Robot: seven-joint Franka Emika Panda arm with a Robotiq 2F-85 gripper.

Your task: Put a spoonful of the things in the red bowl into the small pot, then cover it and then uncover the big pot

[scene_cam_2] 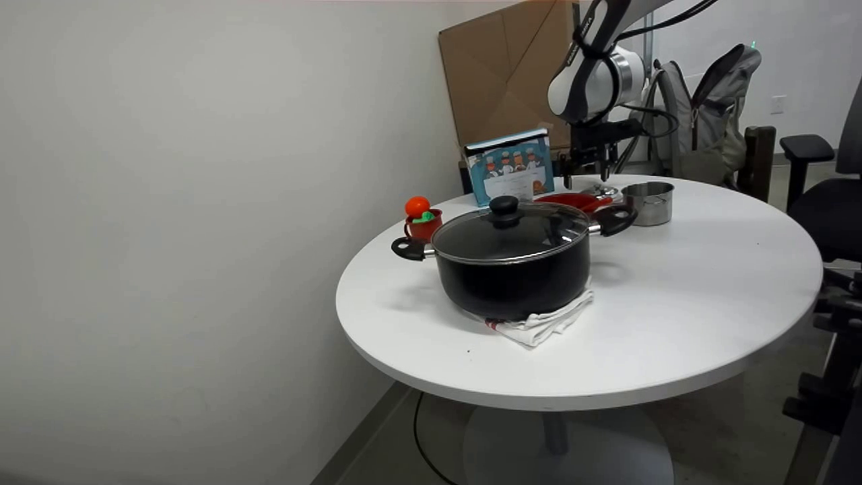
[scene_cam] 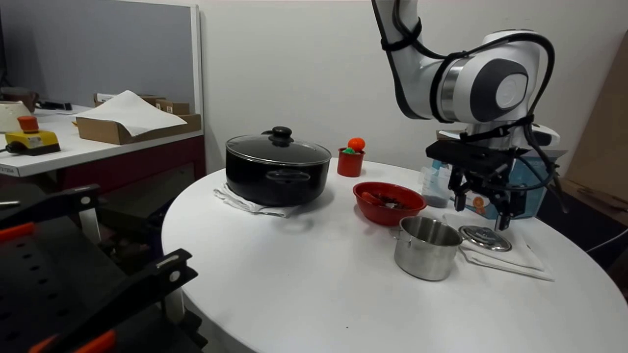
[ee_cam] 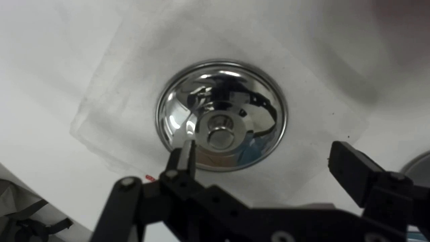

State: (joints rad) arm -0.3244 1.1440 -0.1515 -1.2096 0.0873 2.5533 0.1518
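My gripper (ee_cam: 263, 149) is open above the small steel lid (ee_cam: 225, 101), its fingers spread wide with nothing between them. The lid's round knob lies nearer the left finger in the wrist view. The small pot (scene_cam: 426, 257) stands uncovered on the table, in front of the red bowl (scene_cam: 378, 214). Dark bits and a red-orange piece lie in that bowl; in an exterior view the big pot largely hides the red bowl (scene_cam_2: 569, 199). Farther off is the black big pot (scene_cam: 274, 184), with its glass lid (scene_cam: 255, 149) resting on top, black knob upward.
Under the steel lid lies a folded white cloth (scene_cam: 522, 252). A clear measuring cup (scene_cam: 435, 189) and a blue box (scene_cam_2: 508, 172) stand behind the bowl. A red cup (scene_cam: 350, 164) holds an orange ball. Another cloth (scene_cam_2: 539, 330) lies beneath the big pot.
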